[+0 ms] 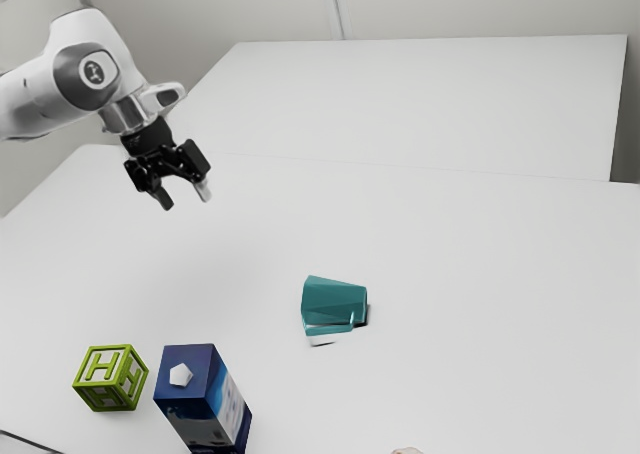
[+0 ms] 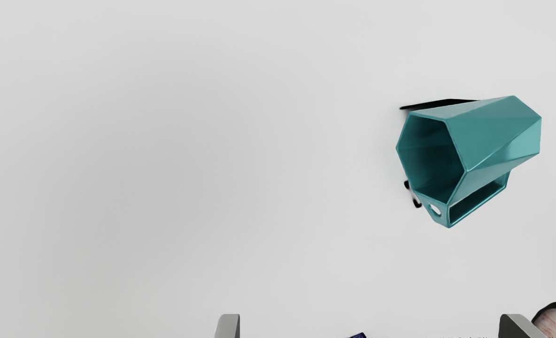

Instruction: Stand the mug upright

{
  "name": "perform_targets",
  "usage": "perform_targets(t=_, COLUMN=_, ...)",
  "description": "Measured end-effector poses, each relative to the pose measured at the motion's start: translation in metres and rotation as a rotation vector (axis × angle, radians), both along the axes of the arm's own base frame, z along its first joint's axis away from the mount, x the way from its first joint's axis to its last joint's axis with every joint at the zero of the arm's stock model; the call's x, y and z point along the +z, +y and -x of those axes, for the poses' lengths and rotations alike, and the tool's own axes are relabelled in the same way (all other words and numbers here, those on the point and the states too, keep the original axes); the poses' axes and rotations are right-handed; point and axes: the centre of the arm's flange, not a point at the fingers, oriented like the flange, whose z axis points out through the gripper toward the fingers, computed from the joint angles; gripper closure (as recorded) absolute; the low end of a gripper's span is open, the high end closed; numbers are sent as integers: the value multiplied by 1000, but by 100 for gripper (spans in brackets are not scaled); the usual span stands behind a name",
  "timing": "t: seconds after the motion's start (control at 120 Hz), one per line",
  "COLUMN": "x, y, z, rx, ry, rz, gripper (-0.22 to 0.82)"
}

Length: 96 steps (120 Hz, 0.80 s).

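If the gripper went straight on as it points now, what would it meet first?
Probably the white tabletop: the open gripper points down toward it, and the teal mug seems off to one side, though depth is hard to judge.

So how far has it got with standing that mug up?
Nothing looks done yet: the teal mug lies on its side, its mouth facing sideways. Nothing is in hand; the gripper hangs open above the table, away from it. Grasping, tipping upright and releasing all remain.
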Motion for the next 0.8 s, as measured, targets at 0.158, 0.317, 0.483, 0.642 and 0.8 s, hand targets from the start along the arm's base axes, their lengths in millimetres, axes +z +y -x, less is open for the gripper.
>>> perform_targets(t=0.158, x=-42, y=-11, z=44, rx=89, ry=-32, rz=141, gripper=0)
perform_targets(t=0.317, x=-81, y=-35, z=59, rx=169, ry=-52, rz=233, gripper=0)
perform_targets(t=0.483, x=-116, y=-52, z=59, rx=275, ry=-72, rz=336, gripper=0)
perform_targets(t=0.642, x=-152, y=-61, z=52, rx=350, ry=-81, rz=387, gripper=0)
perform_targets(t=0.8, x=-184, y=-67, z=42, rx=390, ry=-90, rz=408, gripper=0)
